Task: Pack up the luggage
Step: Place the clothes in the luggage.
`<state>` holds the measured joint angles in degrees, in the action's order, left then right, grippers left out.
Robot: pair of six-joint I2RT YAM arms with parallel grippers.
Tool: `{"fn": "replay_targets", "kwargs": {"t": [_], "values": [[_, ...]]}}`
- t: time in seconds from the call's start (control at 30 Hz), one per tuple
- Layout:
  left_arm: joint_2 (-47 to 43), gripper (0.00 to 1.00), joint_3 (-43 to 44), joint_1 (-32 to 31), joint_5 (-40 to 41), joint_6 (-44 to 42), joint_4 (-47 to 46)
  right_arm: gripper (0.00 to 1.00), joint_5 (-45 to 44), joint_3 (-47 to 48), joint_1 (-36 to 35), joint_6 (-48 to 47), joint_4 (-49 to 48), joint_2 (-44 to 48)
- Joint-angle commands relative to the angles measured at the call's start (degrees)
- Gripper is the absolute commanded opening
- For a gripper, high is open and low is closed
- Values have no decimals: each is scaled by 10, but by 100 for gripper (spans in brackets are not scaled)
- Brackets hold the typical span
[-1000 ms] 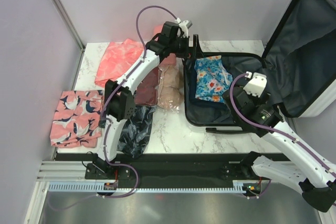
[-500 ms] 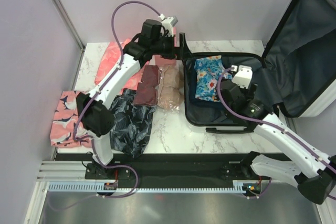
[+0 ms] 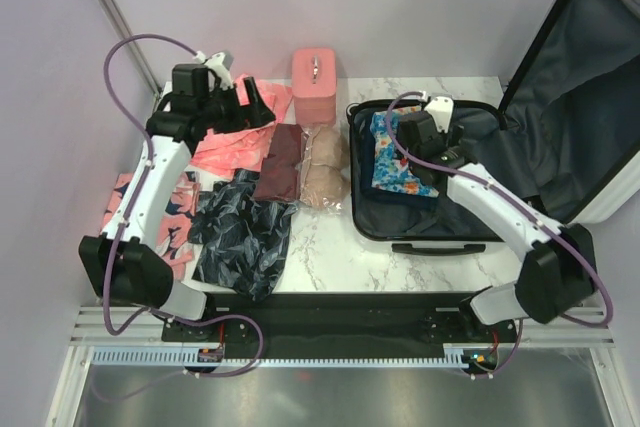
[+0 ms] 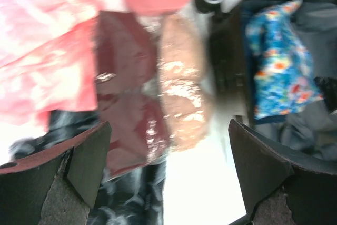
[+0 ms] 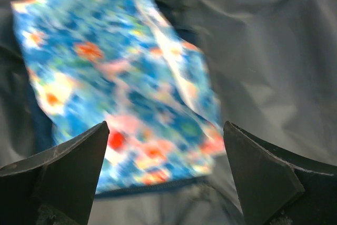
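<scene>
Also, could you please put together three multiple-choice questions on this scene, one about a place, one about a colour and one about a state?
1. Where does the blue floral garment lie?
A) on the marble by the arm bases
B) inside the open luggage
C) draped over the left arm

2. What colour is the small box-shaped case with the top handle?
A) pink
B) green
C) yellow

3. How does the right gripper stand?
A) shut on the garment
B) shut on a zip
C) open

Key: 1 B, the top view shows it within the luggage's rim. 2 A, the top view shows it plainly pink. 3 C, its fingers stand wide apart in the wrist view, with the garment showing between them.
</scene>
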<state>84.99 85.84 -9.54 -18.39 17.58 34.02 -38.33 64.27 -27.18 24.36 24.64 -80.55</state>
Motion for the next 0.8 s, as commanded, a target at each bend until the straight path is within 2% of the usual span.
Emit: {"fn": "replay_targets", "kwargs": {"t": [0.0,0.13,0.33,0.5,0.63,0.77], "values": [[-22,99,-37,38,19,-55,24,98,45,60,2,-16,-47,-58],[-17,99,-78,51,21,-55,18,98,55,135,2,0,-22,-144],[11,99,-105,72,9,-54,4,98,70,180,2,4,-3,-216],[11,98,-104,72,20,-29,-11,98,141,199,-2,-12,-3,-242],[14,98,-107,72,23,23,-23,98,192,220,-2,-24,8,-268],[37,97,-108,71,27,33,-36,98,175,210,-2,-21,8,-270]]}}
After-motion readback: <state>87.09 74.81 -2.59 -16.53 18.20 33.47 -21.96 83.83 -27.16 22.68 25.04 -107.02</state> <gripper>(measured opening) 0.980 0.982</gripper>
